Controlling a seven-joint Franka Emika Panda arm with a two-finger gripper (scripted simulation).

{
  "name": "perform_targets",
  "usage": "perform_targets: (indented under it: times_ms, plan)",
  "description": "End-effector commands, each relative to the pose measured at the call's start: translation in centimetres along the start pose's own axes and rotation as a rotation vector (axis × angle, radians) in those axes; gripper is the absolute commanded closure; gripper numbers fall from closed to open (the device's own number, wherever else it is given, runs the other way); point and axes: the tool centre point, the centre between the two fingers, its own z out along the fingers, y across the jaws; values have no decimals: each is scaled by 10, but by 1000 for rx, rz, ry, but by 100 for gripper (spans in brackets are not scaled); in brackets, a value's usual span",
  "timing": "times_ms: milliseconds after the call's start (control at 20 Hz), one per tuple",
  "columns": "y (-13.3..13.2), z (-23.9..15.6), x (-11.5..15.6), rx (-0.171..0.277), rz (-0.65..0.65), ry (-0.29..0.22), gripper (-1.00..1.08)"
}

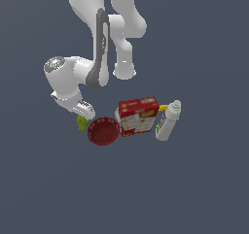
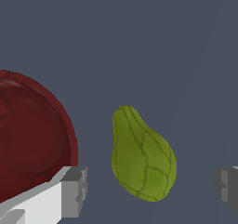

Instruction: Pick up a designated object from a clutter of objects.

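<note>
Pear point(image 2: 143, 157): yellow-green, lumpy, veined, matte, lying between the fingers, untouched.
Gripper point(image 2: 151, 187): spread wide, holding nothing.
Red ribbed bowl point(image 2: 32, 135): rim just beside one finger point(image 2: 74, 190).
Other side: open floor.

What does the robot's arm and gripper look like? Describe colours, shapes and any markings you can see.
The arm is glossy white with rounded, tubular links and a dark grey strip along one link. A grey disc caps one joint. The gripper has a white body and blocky grey fingertips. No cables or lettering are visible.
</note>
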Motion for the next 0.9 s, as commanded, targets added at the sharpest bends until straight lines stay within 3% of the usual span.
perform_targets:
  times_ms: [0, 350, 850]
  plan:
    - [4, 4, -1, -2, 8, 1, -92]
    - [4, 10, -1, -2, 7, 0, -92]
    - [5, 50, -2, -2, 9, 0, -92]
